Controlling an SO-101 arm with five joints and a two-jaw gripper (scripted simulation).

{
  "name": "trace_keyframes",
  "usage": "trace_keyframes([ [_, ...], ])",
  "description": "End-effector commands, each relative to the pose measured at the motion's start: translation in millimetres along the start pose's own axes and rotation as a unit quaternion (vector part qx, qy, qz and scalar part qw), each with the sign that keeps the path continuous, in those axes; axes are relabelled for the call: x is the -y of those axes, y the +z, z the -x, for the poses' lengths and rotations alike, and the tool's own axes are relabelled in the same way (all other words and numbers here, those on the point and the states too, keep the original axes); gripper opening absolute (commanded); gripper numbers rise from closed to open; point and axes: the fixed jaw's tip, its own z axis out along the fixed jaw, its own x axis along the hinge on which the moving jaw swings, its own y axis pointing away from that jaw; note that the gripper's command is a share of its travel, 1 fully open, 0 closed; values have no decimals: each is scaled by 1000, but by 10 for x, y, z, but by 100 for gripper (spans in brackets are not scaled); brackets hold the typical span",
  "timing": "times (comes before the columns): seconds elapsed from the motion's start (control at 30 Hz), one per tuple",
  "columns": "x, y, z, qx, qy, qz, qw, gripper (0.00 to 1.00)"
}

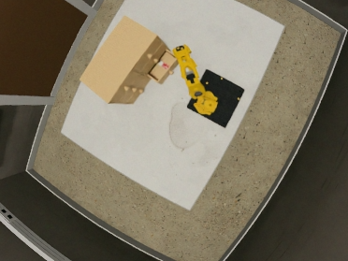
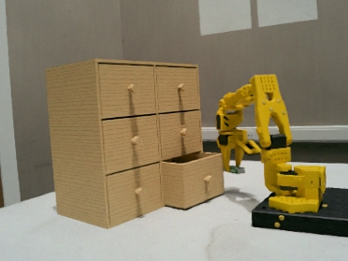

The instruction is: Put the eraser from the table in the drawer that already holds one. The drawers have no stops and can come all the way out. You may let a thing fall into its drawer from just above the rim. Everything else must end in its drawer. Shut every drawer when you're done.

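Note:
The tan cabinet (image 2: 123, 137) has six drawers in two columns. Its bottom right drawer (image 2: 193, 179) stands pulled out, and the other five are shut. In the overhead view the open drawer (image 1: 163, 66) holds a small red and white thing (image 1: 165, 65). My yellow gripper (image 2: 235, 164) points down just right of the open drawer, its fingertips well below the rim. It is shut on a small grey-green eraser (image 2: 238, 169), held a little above the table. In the overhead view the gripper (image 1: 180, 52) is beside the drawer's far corner and hides the eraser.
The arm's yellow base (image 2: 299, 188) sits on a black plate (image 1: 216, 97) to the right of the cabinet. A faint stain (image 1: 183, 127) marks the white mat in front of the plate. A low grey wall rims the table.

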Motion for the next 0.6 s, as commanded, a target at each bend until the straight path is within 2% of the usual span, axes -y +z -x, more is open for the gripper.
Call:
trace_keyframes([
  [0.0,140,-1,64,-2,18,-3,1000,0],
  [0.17,184,10,135,-2,65,-3,998,0],
  [0.57,184,10,135,-2,65,-3,998,0],
])
